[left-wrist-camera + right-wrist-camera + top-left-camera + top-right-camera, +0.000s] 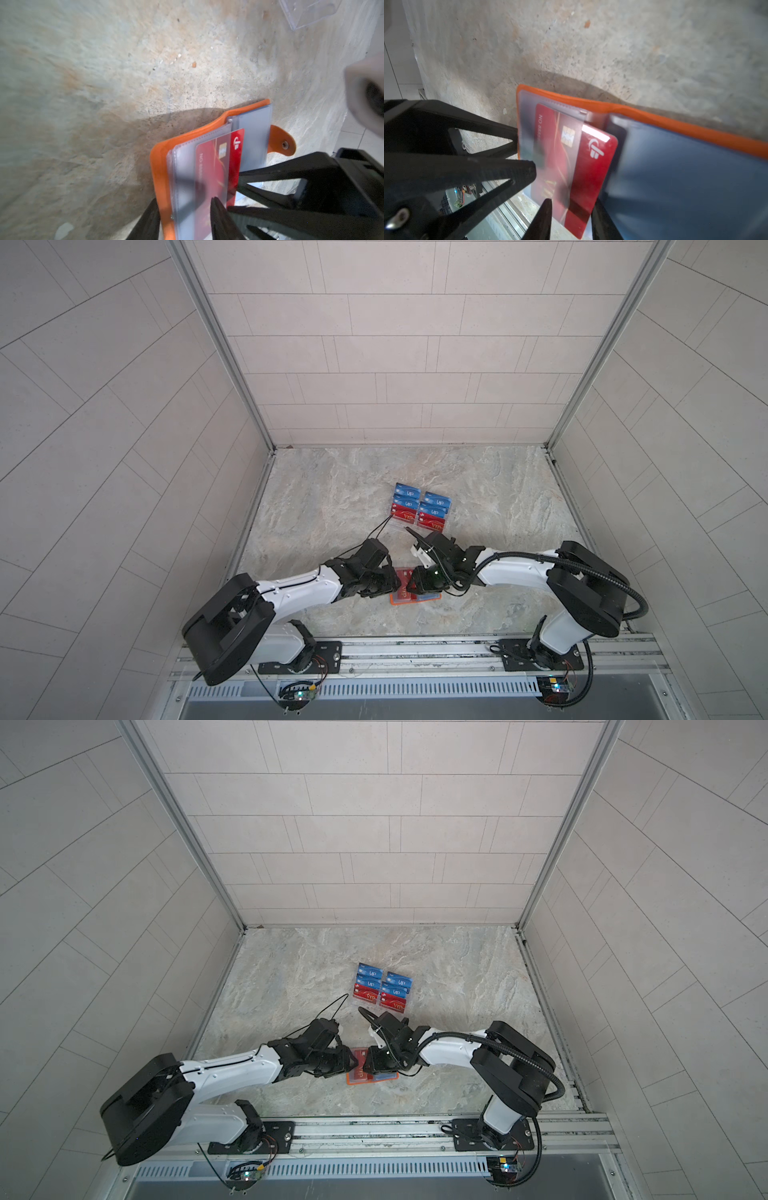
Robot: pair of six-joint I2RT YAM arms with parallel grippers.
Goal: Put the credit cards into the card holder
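The orange card holder (415,601) (160,162) (675,124) lies open between my two grippers. A red credit card (218,166) (591,162) sits partway in a clear sleeve of its left page, with one end sticking out. The bluish clear sleeves of the right page are empty. My left gripper (184,200) (399,584) clamps the holder's left flap, one finger outside the orange cover and one on the sleeve. My right gripper (571,202) (411,585) is open, one finger against the card's free edge.
A clear tiered stand (419,508) (384,990) (307,14) with several blue and red VIP cards stands just beyond the grippers. A metal rail (415,649) runs along the table's near edge. Tiled walls close in the back and both sides.
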